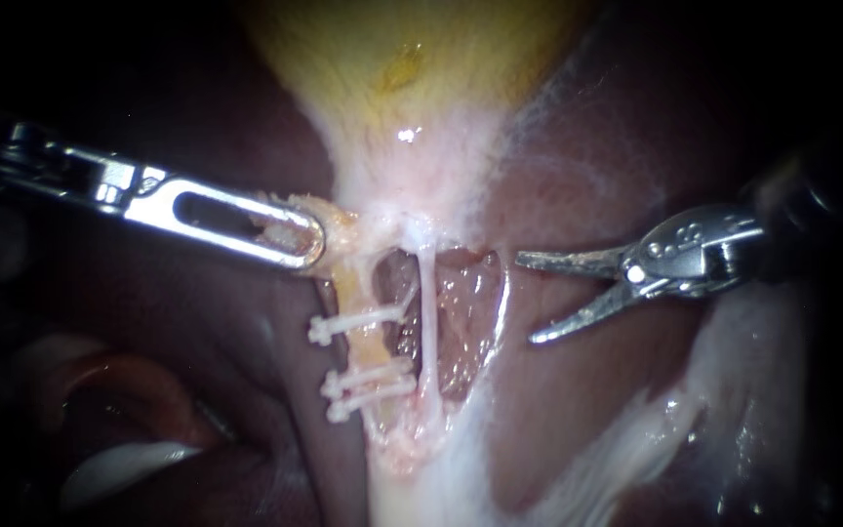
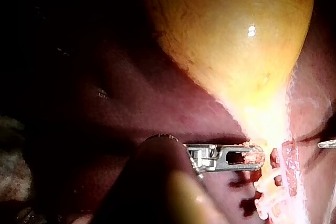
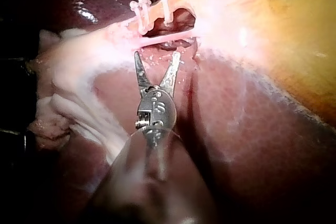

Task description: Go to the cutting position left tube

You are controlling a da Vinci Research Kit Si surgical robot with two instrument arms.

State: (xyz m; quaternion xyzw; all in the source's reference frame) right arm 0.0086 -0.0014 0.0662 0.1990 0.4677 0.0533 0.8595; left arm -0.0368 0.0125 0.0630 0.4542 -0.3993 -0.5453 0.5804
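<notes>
**Endoscope view.** The left tube, yellowish and crossed by three clips, descends from the gallbladder at 12 o'clock. The thin right tube runs just beside it. The left instrument, entering from 9 o'clock, is clenched on the upper end of the left tube. The right instrument, at 3 o'clock, is held with its jaws parted and empty, well apart from the left tube.

**Left wrist view.** Tissue is seen gripped at the tip of the jaws.

**Right wrist view.** The parted jaws are seen just short of the right tube, with the clipped left tube beyond it.

The approach is judged unfinished: the gap between the single clip and the pair is not yet reached.
</notes>
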